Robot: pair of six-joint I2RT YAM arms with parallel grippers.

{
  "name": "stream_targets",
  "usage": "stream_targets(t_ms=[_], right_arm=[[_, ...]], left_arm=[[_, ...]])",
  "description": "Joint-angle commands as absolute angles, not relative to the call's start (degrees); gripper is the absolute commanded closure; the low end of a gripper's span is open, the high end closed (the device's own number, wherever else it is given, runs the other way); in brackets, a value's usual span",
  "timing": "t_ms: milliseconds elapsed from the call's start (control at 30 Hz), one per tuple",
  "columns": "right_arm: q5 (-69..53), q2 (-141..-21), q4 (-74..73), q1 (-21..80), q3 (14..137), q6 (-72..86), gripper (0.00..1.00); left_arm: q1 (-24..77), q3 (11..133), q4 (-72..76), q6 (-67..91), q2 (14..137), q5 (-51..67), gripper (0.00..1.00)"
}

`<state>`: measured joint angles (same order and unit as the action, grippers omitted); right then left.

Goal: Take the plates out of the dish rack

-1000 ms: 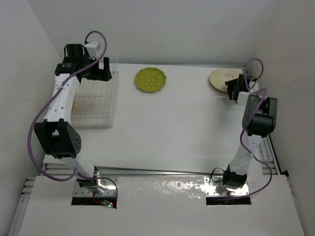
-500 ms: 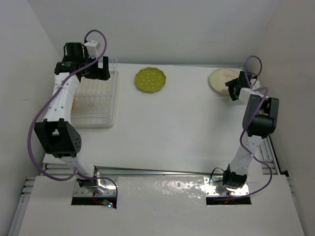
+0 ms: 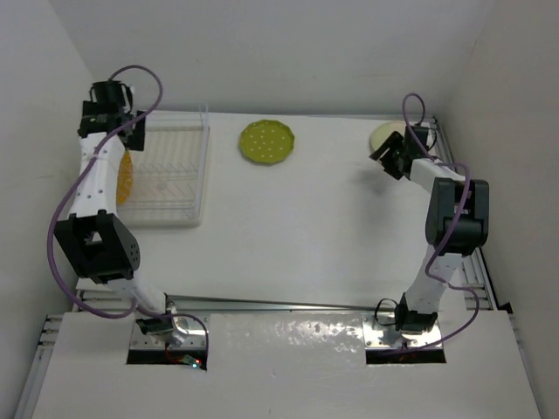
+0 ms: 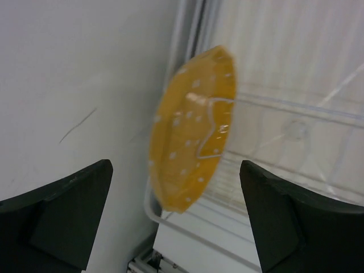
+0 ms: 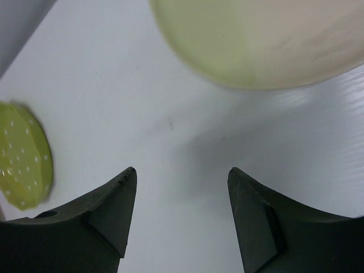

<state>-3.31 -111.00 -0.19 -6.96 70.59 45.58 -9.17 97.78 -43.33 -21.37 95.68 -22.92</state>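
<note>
Hanging over the far left end of the dish rack [image 3: 175, 188], the left gripper [image 4: 175, 169] is spread wide and grasps nothing. Both of its dark fingers [image 4: 62, 210] stand apart from the orange-yellow dotted plate [image 4: 190, 131], which lies straight ahead of the hand, in line with the gap between them. That plate stands on edge, tilted, at the rack's left border, with a bend of the white wire rim [image 4: 284, 106] crossing its face. Left of the hand the wall [image 3: 35, 131] is close, so there is little room on that side. To the hand's right the rack's clear ridged slots run on to its far edge.

Beyond the rack's right edge, the lime green plate [image 3: 267, 141] lies flat on the white table [image 3: 297, 218], well apart from both hands. A broad stretch of table lies on the near side of it.

Off to the right, the cream plate [image 5: 256, 40] lies flat near the far right corner. Its rounded near edge is just ahead of the right gripper [image 5: 182, 173] and not touching it. Whether another plate lies stacked with it I cannot tell. This hand is released too, its fingers parted over bare table, with the lime plate well off to its left.
</note>
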Motion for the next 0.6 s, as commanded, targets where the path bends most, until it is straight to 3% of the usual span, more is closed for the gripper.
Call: stream_targets(t_ms=[0,200,267,567], right_arm=[[-8.43,-107.93,-2.88,-5.11,73.03,39.66,0.35],[-9.84,-106.97,-6.86,-1.5,77.17,35.94,0.35],[-10.46,-106.18,-5.54,-1.23,76.3,37.69,0.35],[-9.84,-102.57,-5.45,-0.44,72.51,37.09,0.35]], left_arm=[[-17.56,101.94,-47.89,-18.2,96.84,-20.59,0.07],[-18.28,95.64,-42.46,-16.52,95.54,-18.71,0.07],[-18.98,95.19,-41.84,-16.35,96.41,-18.46,0.11],[-26.01,97.65,-45.0,-14.86,101.51,-0.36,0.5]])
